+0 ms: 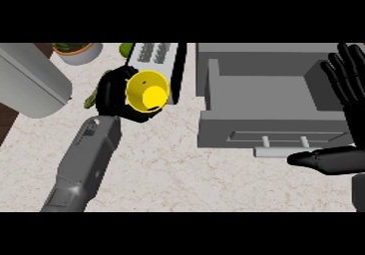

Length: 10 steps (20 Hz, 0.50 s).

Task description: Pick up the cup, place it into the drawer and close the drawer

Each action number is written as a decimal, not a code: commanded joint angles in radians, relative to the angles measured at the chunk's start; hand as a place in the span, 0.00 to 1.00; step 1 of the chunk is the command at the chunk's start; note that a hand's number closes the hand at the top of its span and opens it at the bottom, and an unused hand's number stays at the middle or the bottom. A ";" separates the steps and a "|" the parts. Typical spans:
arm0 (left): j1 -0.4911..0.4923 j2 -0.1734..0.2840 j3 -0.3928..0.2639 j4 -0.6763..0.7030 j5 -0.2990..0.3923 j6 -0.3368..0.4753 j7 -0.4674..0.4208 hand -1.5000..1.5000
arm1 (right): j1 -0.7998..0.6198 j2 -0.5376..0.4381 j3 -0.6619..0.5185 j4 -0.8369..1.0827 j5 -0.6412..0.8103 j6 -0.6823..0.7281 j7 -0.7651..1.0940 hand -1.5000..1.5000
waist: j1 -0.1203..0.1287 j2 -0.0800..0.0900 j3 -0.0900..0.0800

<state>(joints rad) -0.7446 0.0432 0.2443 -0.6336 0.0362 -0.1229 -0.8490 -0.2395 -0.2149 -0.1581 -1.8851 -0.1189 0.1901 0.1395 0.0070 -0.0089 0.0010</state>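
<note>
Holding the yellow cup over the bench, the left hand had its fingers curled round the wall, mouth tipped toward camera. Cup looked light, rigid, likely slick; wall grip seemed right. Drawer stood open beside it. Right hand rested open at the right edge.

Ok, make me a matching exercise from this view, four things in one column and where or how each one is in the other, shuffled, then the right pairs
Things:
1. yellow cup
2. drawer
3. right hand
4. potted plant

Places or states:
A. pulled open, nothing inside
B. at the view's top left, on the counter
C. held by the curled left hand, mouth turned toward the view
D. open, fingers up, at the view's right edge

Pairs: 1-C, 2-A, 3-D, 4-B
</note>
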 commanded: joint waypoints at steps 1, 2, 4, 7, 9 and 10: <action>-0.149 -0.011 -0.018 -0.105 0.022 0.026 0.197 1.00 | -0.017 -0.009 -0.008 0.016 -0.008 0.010 -0.009 0.00 | 0.000 0.002 0.000; -0.160 -0.038 -0.041 -0.126 0.000 0.081 0.236 1.00 | 0.023 0.023 0.022 -0.009 0.009 -0.003 -0.011 0.00 | -0.003 0.001 0.000; -0.203 -0.042 -0.090 -0.164 0.023 0.133 0.304 1.00 | -0.044 -0.011 -0.017 0.032 -0.005 -0.006 0.012 0.00 | -0.004 0.001 0.000; -0.242 -0.043 -0.174 -0.199 0.086 0.229 0.385 1.00 | -0.015 -0.018 -0.029 -0.008 -0.030 0.010 0.020 0.00 | -0.017 0.003 -0.001; -0.330 -0.043 -0.192 -0.132 0.098 0.254 0.414 1.00 | -0.030 -0.012 -0.022 0.054 0.012 0.003 -0.044 0.00 | -0.024 0.009 -0.001; -0.388 -0.043 -0.181 -0.088 0.100 0.298 0.422 1.00 | -0.049 0.000 -0.013 0.067 0.009 -0.007 -0.033 0.00 | -0.029 0.012 -0.001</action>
<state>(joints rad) -1.0096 0.0049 0.0980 -0.7599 0.1072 0.0834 -0.5051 -0.2653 -0.2169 -0.1681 -1.8484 -0.1127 0.1884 0.1157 -0.0104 -0.0025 0.0006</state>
